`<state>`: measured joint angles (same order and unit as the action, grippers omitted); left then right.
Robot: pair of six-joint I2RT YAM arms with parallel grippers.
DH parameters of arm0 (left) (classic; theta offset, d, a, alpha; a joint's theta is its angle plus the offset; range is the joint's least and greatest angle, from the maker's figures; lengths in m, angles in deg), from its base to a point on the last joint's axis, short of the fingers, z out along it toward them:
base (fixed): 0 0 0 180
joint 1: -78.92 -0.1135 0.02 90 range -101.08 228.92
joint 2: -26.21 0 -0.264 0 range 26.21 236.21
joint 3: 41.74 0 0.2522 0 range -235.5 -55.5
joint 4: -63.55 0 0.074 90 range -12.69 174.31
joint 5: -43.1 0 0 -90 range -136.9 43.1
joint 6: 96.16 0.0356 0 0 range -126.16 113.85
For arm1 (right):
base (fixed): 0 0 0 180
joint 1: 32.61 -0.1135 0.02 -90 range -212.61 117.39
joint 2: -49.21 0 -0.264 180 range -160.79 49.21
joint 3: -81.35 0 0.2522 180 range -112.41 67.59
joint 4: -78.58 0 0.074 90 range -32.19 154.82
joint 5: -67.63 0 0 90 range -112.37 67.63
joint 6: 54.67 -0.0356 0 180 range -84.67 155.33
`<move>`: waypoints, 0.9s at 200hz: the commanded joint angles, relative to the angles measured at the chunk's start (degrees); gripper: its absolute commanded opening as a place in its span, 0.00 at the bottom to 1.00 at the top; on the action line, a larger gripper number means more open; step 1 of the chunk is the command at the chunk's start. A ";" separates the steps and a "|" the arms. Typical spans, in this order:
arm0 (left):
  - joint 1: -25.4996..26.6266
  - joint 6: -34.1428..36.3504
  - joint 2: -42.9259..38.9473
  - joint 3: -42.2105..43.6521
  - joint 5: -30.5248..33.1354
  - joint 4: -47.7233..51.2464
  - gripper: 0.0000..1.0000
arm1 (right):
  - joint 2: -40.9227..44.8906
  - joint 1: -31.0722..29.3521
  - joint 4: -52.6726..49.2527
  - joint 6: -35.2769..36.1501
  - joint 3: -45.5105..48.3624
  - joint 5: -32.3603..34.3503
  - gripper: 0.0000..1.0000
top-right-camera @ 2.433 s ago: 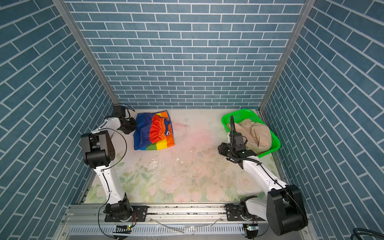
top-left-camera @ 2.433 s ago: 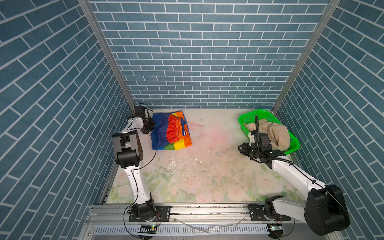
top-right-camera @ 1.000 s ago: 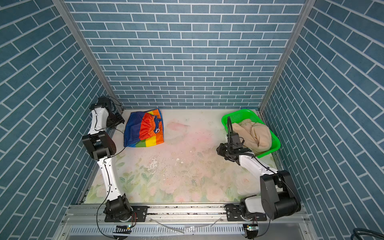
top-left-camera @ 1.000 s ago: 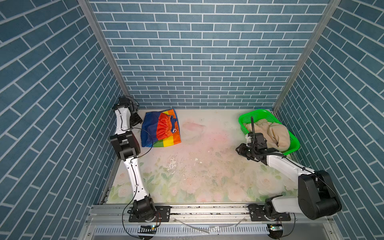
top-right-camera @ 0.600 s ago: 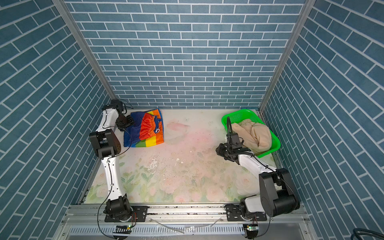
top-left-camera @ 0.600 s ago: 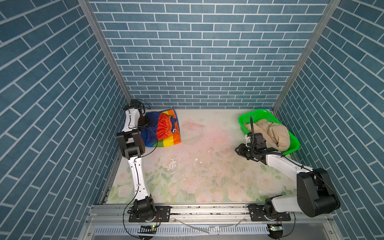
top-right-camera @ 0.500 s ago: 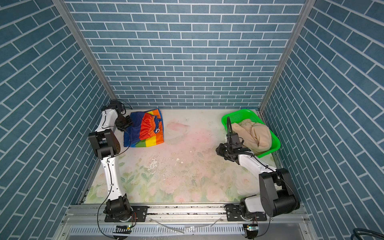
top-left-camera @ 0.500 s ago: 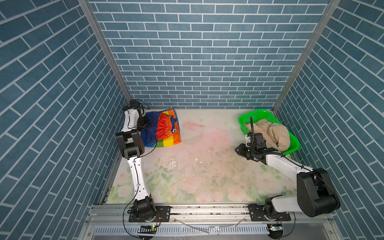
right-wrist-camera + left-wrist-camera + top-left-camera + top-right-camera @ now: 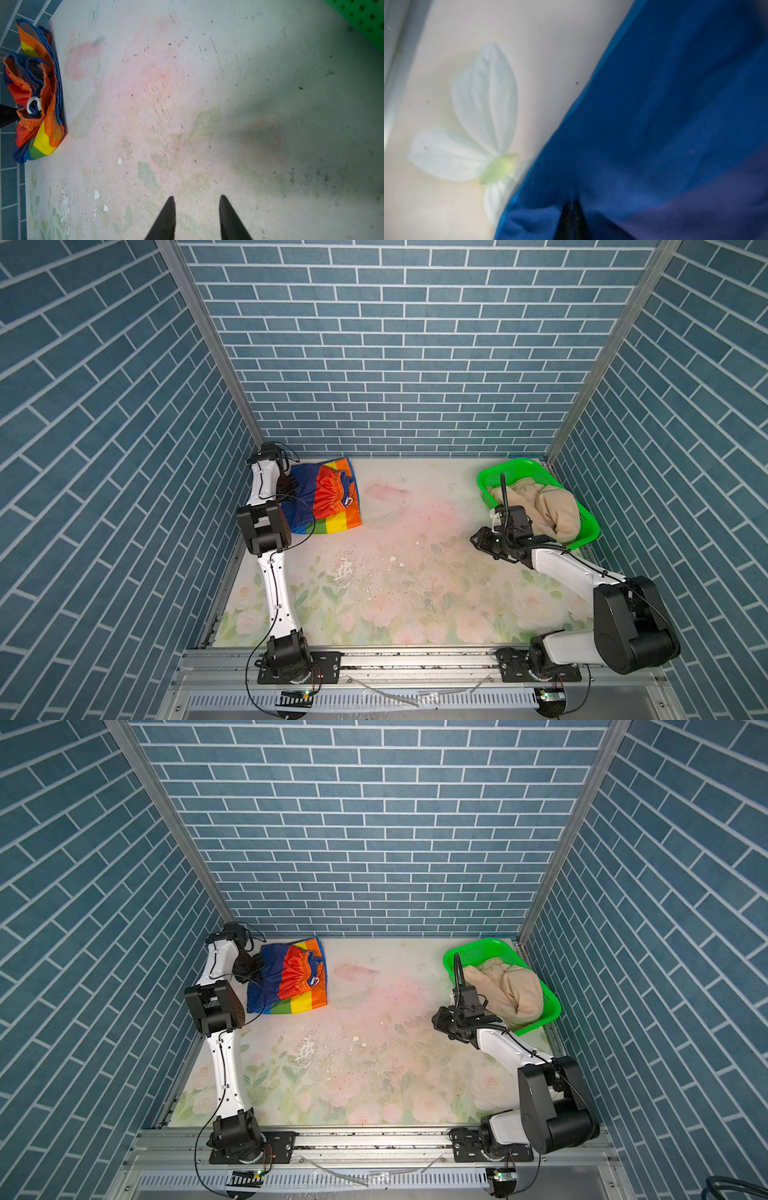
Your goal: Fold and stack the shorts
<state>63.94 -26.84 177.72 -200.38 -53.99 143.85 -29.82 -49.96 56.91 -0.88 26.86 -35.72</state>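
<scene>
Tabletop, upper left of both top views: pinching the blue edge of the rainbow-striped shorts (image 9: 328, 502) with the left gripper (image 9: 291, 486), jaws pressed together on a pucker of cloth in the left wrist view. Working with that pair folded into a rough rectangle on the table (image 9: 395, 572), lying mostly flat. Holding the right gripper (image 9: 478, 541) low over bare tabletop at the right of the frame, jaws apart, nothing between them. Leaving the beige shorts (image 9: 548, 506) heaped in the green basket (image 9: 513, 467) at upper right. Apparently working on the first pair's fold, with stacking not yet begun. Next, probably needing a steady pull on the pinched edge to spread or double the thin fabric without letting it slip, then fetching the beige pair.
</scene>
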 commanded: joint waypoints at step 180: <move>-0.16 -1.54 -9.22 15.95 6.60 -1.96 0.64 | 2.39 0.64 1.74 -1.22 2.41 0.85 0.36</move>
<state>63.90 -28.20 171.25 -188.73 -46.54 144.64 -27.41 -49.63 57.20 -0.88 28.17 -35.08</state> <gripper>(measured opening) 0.633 0.365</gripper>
